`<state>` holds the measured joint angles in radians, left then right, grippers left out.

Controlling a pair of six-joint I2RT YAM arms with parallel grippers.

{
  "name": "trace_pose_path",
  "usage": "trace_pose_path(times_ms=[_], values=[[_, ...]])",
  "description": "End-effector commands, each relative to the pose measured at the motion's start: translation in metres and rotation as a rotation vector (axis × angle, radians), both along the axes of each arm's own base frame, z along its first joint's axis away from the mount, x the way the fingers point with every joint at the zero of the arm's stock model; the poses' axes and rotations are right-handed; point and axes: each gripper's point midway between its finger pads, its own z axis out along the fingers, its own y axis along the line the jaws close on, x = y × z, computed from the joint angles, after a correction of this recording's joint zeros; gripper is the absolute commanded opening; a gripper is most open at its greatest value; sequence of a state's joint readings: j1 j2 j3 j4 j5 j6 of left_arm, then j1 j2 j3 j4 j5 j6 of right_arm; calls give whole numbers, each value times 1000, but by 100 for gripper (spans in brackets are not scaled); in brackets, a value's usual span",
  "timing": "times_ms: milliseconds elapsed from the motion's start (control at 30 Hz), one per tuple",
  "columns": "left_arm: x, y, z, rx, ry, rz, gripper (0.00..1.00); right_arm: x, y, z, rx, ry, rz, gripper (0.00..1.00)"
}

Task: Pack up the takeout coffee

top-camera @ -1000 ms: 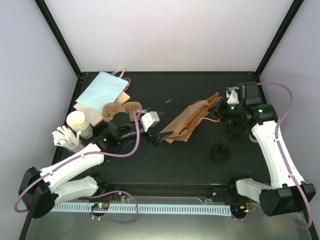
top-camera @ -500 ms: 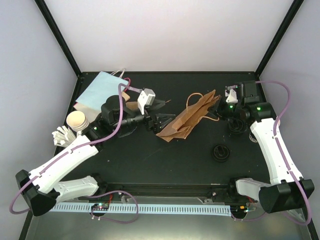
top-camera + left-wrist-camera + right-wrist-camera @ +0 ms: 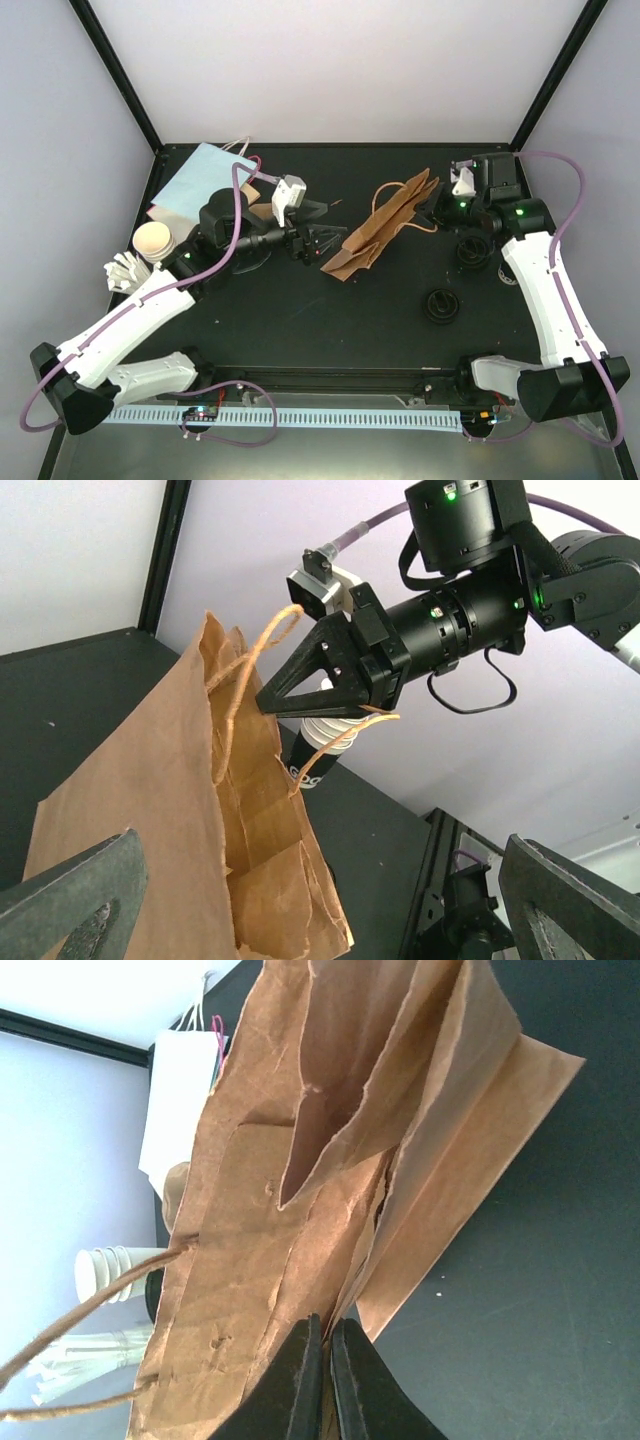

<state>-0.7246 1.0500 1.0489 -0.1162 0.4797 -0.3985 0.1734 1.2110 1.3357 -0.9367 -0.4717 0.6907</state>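
The brown paper bag (image 3: 385,232) lies slanted mid-table with its mouth toward the right. My right gripper (image 3: 325,1358) is shut on the edge of the bag's mouth and shows as the black jaws (image 3: 300,695) in the left wrist view. My left gripper (image 3: 320,240) stands wide open at the bag's other end, with nothing between its fingers (image 3: 70,910). A stack of black takeout coffee cups (image 3: 320,755) stands behind the bag, near the right arm (image 3: 472,255). A round black lid (image 3: 441,305) lies in front of it. More cups (image 3: 155,242) are stacked at the far left.
A flat pale-blue bag (image 3: 200,178) lies at the back left. White pieces (image 3: 125,272) sit by the stacked cups (image 3: 115,1268). Black frame posts and pale walls bound the table.
My left arm moved back a little, its open gripper still by the bag's lower end. The right gripper drew the bag's mouth back, so the bag lies steeper.
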Motion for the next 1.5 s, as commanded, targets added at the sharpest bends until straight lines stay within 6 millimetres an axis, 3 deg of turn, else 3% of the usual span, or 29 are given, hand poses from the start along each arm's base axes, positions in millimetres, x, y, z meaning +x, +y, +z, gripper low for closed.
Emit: trace_pose_path(times_ms=[0, 167, 533, 833, 1200, 1467], values=[[-6, 4, 16, 29, -47, -12, 99, 10, 8, 21, 12, -64, 3, 5], [-7, 6, 25, 42, -72, 7, 99, 12, 15, 23, 16, -68, 15, 5], [8, -19, 16, 241, -72, 116, 99, 13, 26, 30, 7, -82, 32, 5], [43, -33, -27, 455, 53, 235, 99, 10, 33, 31, 2, -88, 56, 5], [51, -65, -67, 498, 191, 172, 99, 6, 35, 27, -5, -84, 66, 5], [70, -64, -88, 547, 201, 256, 81, -1, 36, 15, -17, -67, 82, 5]])
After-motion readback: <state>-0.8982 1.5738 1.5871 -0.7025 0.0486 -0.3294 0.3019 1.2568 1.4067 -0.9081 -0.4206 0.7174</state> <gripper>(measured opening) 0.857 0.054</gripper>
